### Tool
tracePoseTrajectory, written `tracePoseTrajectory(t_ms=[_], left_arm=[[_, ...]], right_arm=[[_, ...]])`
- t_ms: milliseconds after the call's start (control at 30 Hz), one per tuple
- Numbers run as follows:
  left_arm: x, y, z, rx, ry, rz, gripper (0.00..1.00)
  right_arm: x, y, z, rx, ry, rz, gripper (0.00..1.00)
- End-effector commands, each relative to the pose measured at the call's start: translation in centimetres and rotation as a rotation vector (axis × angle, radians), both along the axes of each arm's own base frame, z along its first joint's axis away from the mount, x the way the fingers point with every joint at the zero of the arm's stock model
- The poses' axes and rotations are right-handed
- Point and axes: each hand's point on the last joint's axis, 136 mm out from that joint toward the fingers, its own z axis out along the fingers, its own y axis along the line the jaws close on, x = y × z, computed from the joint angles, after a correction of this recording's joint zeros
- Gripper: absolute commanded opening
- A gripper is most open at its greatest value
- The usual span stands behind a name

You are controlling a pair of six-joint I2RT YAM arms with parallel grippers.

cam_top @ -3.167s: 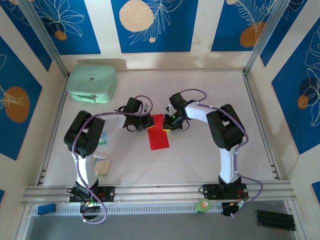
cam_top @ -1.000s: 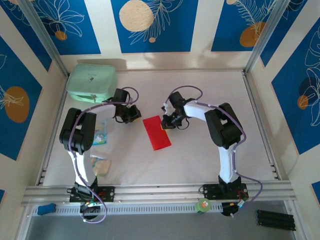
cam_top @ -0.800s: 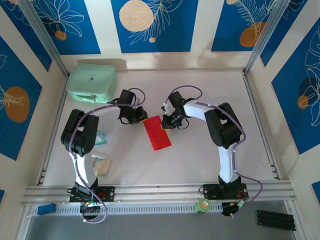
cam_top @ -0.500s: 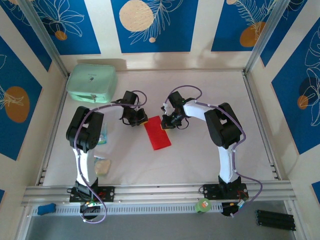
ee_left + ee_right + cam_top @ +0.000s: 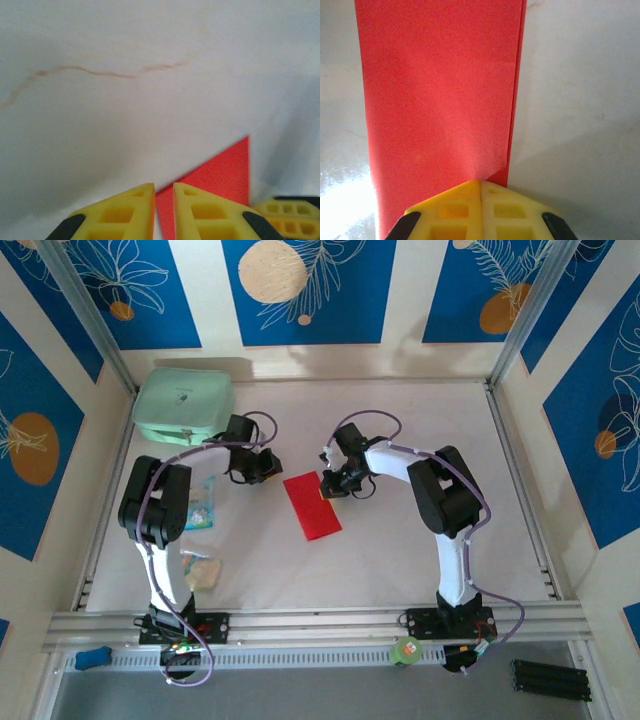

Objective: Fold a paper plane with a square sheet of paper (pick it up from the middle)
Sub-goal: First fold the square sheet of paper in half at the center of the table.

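The right gripper (image 5: 480, 186) is closed tip to tip, and its fingers rest on the near edge of the sheet (image 5: 437, 85). It appears to be pinning the paper to the table (image 5: 580, 100) rather than pinching it, though the contact itself is hidden under the fingers. The sheet runs straight ahead of that gripper as a long red rectangle. A doubled edge down its right side shows it lying folded in half. The left gripper (image 5: 163, 192) has its jaws a bare slit apart with nothing between them. It is low over the table, with one sharp corner of the sheet just ahead and to the right of its tips. In the overhead view it stands a little apart from the paper's edge. The half-fold looks done, so the step in hand is probably the first corner fold for the nose. For that, the left gripper would need to catch the loose corner and lay it over toward the long fold while the right one holds the sheet down.
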Motion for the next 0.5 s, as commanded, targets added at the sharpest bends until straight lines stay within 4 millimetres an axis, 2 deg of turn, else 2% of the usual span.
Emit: tracePoseTrajectory(t_ms=[0, 100, 333, 400, 467], left_arm=[[-1.6, -2.8, 1.8, -0.065, -0.034, -0.1, 0.17], [-2.5, -3.4, 0.7, -0.051, -0.002, -0.109, 0.16], [-3.5, -2.9, -2.3, -0.014, 0.085, -0.084, 0.12], [-3.6, -2.7, -2.8, -0.004, 0.101, -0.075, 0.11], [-3.7, -2.3, -3.4, 0.024, 0.117, -0.062, 0.1]], right_arm=[[-4.2, -3.9, -6.1, -0.241, 0.142, 0.029, 0.04], [-4.2, -3.6, -5.9, -0.225, 0.145, 0.037, 0.04], [-3.7, -2.8, -4.6, -0.182, 0.132, 0.051, 0.04], [-3.7, -2.0, -3.5, -0.142, 0.134, 0.063, 0.05], [-3.1, -0.8, -1.6, -0.089, 0.124, 0.058, 0.06]])
